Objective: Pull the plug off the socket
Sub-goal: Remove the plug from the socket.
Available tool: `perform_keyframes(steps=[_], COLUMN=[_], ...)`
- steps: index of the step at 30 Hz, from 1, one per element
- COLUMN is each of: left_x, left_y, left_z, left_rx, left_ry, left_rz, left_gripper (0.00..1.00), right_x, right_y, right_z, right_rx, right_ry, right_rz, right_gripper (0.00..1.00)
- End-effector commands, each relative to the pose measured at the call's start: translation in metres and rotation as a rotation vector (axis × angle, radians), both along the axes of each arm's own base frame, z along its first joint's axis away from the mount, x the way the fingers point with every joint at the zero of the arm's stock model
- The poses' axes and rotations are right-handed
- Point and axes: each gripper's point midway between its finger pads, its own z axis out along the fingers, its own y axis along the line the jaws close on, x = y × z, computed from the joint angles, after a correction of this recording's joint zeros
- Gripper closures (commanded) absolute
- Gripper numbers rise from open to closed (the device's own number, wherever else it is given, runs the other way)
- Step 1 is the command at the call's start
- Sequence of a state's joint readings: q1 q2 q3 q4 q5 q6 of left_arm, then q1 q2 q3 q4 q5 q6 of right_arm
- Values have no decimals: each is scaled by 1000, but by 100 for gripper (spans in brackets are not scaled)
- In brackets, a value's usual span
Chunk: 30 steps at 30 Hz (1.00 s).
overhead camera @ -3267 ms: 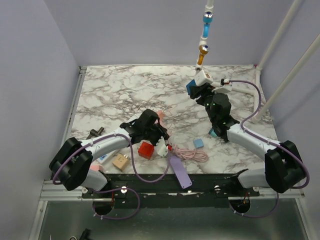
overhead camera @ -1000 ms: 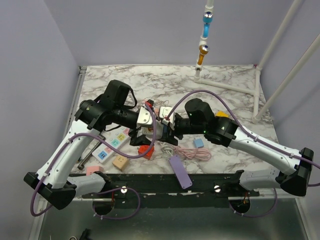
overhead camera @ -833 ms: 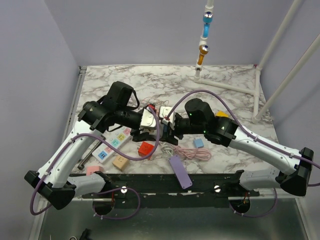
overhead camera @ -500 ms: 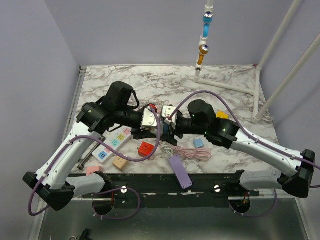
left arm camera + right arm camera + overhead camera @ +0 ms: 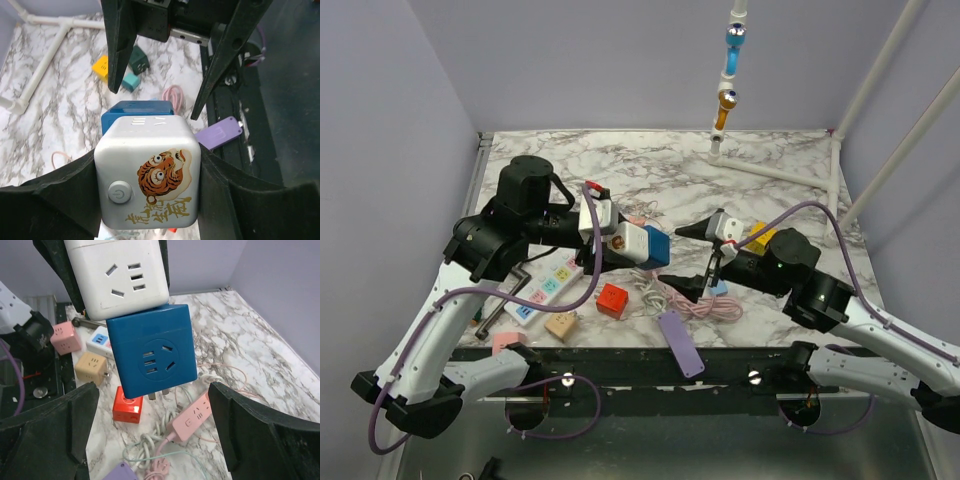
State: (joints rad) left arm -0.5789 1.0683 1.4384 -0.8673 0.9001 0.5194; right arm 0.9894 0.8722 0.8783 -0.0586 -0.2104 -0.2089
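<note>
Left wrist view: the left gripper (image 5: 147, 192) pinches a glossy white rounded plastic cube adapter with a tiger print (image 5: 150, 172) above the marble-patterned table (image 5: 550, 160). A smooth blue plastic cube adapter (image 5: 152, 347) sits flush against it. The right gripper (image 5: 688, 262) is spread wide nearby.

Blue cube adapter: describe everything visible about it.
The blue cube adapter is glossy blue plastic with rounded edges. One face carries a round recessed socket panel with slots, and metal prongs show at its lower edge. It is held in mid-air, tilted, one face flush against the white cube socket, which the left gripper clamps. The joint between the two is hidden. The open right gripper stands apart from it; nothing else touches it.
</note>
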Motion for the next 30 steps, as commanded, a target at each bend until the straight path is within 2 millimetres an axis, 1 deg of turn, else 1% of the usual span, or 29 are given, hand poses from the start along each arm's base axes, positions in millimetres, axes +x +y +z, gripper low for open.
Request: perform_keyframes(steps=[1, 3, 7, 8, 11, 14, 20, 24, 25, 27, 30], left_x=[-33, -43, -49, -50, -50, -50, -58, -59, -59, -58, -55], left_y=[-5, -5, -3, -3, -2, -3, -1, 0, -1, -1, -2], left_z=[52, 56, 54, 53, 53, 57, 65, 65, 64, 62, 59], left_rx=[-159, -175, -173, -167, -163, -171, -187, -188, -187, -187, -183], left_ry=[37, 62, 79, 80, 70, 58, 50, 52, 54, 53, 56], left_rz=[-149, -193, -218, -220, -224, -228, -260, -265, -264, -263, -255], left_gripper=[100, 100, 100, 100, 100, 100, 100, 100, 100, 100, 100], right_x=[-14, -19, -25, -26, -27, -28, -31, -29, -28, -27, -26], right_y=[0, 1, 8, 11, 19, 27, 39, 44, 47, 49, 52], right_z=[30, 45, 66, 62, 62, 57, 40, 43, 50, 53, 54], right_rx=[125, 143, 142, 114, 98, 87, 66, 63, 83, 84, 80], right_ry=[-6, -31, -73, -58, -56, -38, 6, 6, -15, -19, -17], right_rz=[48, 77, 139, 153, 189, 218, 265, 277, 280, 286, 290], right_gripper=[0, 0, 0, 0, 0, 0, 0, 0, 0, 0, 4])
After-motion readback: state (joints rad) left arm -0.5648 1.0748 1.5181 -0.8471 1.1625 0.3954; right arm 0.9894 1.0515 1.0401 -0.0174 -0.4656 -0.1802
